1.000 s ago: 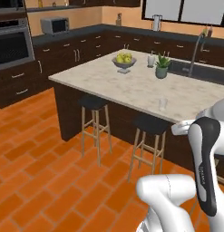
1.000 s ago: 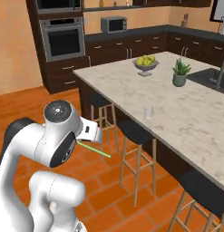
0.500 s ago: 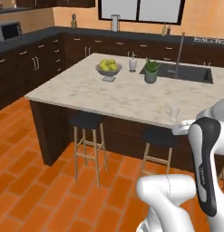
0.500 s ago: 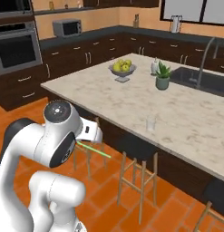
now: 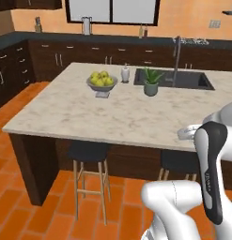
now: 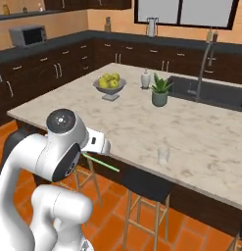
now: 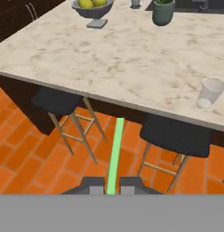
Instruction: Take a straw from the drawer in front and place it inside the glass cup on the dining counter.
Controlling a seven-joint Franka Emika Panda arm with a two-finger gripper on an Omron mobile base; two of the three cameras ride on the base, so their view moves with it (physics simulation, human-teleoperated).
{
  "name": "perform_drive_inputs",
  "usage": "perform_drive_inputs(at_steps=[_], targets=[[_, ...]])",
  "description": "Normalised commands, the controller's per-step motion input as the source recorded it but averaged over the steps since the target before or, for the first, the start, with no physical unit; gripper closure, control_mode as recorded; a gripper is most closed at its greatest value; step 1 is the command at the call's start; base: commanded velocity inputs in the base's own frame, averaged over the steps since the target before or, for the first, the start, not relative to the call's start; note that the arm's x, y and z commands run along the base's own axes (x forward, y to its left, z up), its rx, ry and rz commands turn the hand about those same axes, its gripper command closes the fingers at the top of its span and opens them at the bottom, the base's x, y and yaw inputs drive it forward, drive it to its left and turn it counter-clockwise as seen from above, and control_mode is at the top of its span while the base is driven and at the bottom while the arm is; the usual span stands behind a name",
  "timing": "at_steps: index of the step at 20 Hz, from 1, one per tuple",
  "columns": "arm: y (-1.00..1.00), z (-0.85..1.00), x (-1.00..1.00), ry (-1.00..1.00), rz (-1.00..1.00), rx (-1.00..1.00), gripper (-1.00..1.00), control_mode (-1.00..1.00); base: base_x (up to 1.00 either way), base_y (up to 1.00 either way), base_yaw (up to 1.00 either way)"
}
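Observation:
My gripper is shut on the straw, a thin green stick that pokes forward from between the fingertips. It hangs in front of and higher than the dining counter, over the orange floor and between two stools. The glass cup stands upright near the counter's front edge, ahead and to the right of the straw's tip. From the right base view the gripper holds the straw pointing right and down, well left of the glass cup on the dining counter. The drawer is out of view.
Two dark stools stand under the counter's edge. Further back on the top are a fruit bowl, a white soap bottle, a potted plant and the inset sink with its tap. Dark cabinets line the back wall.
The whole picture has shifted: the base has swung round, so the island now lies closer and more square ahead. The gripper has stayed shut on the straw.

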Motion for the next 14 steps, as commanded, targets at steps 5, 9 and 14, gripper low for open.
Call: perform_drive_inputs(at_steps=[5, 9, 14], targets=[[0.00, 0.00, 0.00, 0.00, 0.00, 0.00, 1.00, 1.00, 0.53, 0.19, -0.46], [0.00, 0.00, 0.00, 0.00, 0.00, 0.00, 1.00, 1.00, 0.45, 0.34, -0.53], [0.00, 0.00, 0.00, 0.00, 0.00, 0.00, 1.00, 1.00, 0.54, 0.48, -0.45]])
